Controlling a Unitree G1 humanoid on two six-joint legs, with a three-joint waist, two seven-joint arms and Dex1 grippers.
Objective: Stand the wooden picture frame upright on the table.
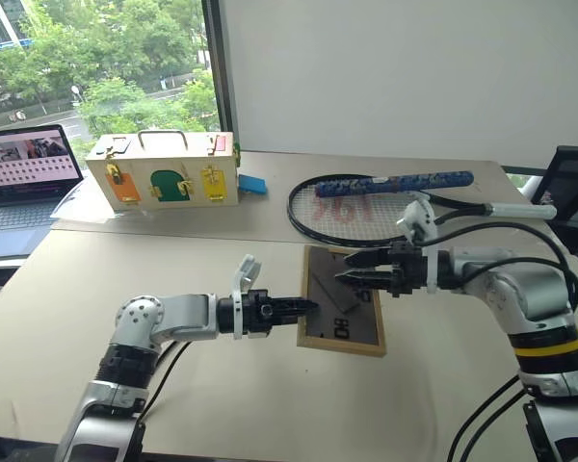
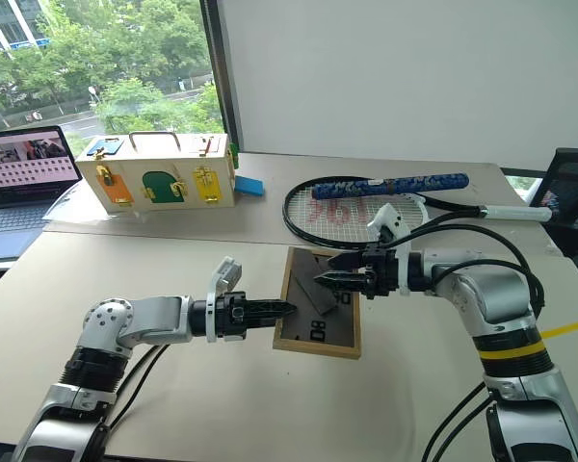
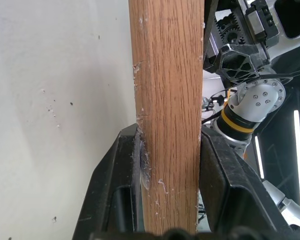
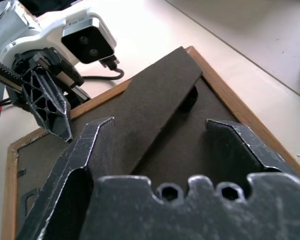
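Currently we're reaching both arms in toward the middle of the table (image 1: 125, 289), roughly level, grippers pointing at each other. Our left gripper (image 1: 308, 308) is clamping the left edge of the wooden picture frame (image 1: 345, 303); in the left wrist view both fingers (image 3: 120, 190) are pressing either side of the light-wood rail. Our right gripper (image 1: 345, 269) is hovering just over the frame's upper part, jaws spread wide, holding nothing. In the right wrist view its fingers (image 4: 90, 150) are straddling the triangular stand (image 4: 160, 110), apart from it.

The frame is sitting in front of the racket (image 1: 366, 207), dark grey backing facing us, photo side turned away. It's tilted rather than fully upright or flat, and we can't tell how steeply. Its long axis is running away from us, near edge toward our body, far edge toward the racket.
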